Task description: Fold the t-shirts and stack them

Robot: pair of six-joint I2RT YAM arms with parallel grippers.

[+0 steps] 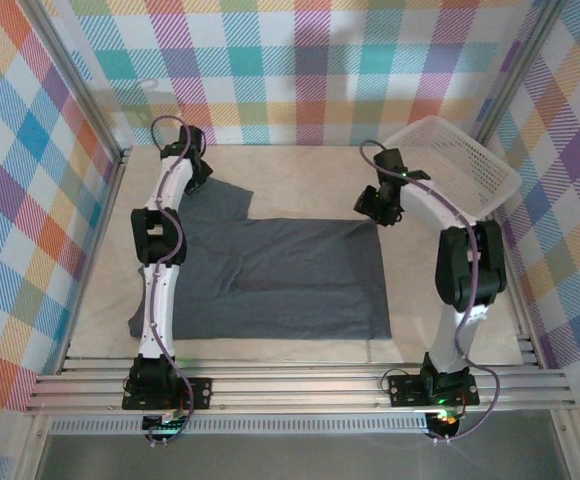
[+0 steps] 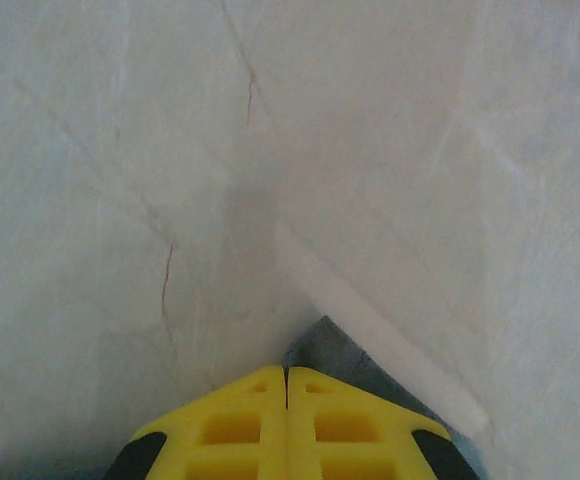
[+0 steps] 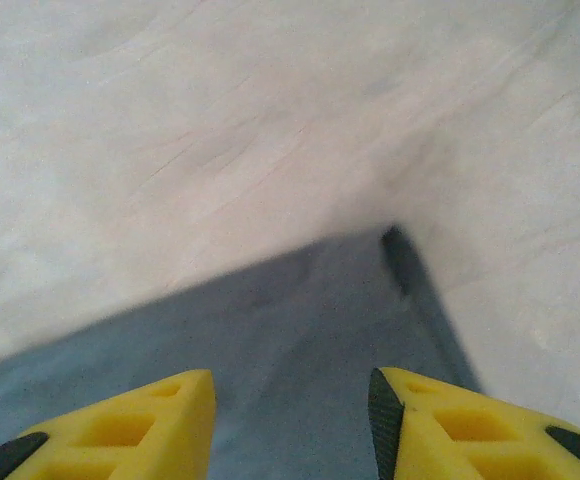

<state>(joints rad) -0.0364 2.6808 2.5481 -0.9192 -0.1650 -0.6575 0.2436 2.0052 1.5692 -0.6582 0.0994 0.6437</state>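
left gripper [image 2: 286, 378]: pinched shut on t-shirt [image 1: 290, 280] corner
right gripper [image 3: 292, 395]: jaws parted above far corner, holding nothing
advice: grip right corner, lift both evenly

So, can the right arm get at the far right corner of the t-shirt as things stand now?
Probably yes. The right end effector is open over that corner of the t-shirt, with nothing between them; the basket stands off to its right.

White lattice basket [image 1: 465, 165] (tilted) far right on the table [image 1: 300, 175] — plaid walls [image 1: 300, 60] around.
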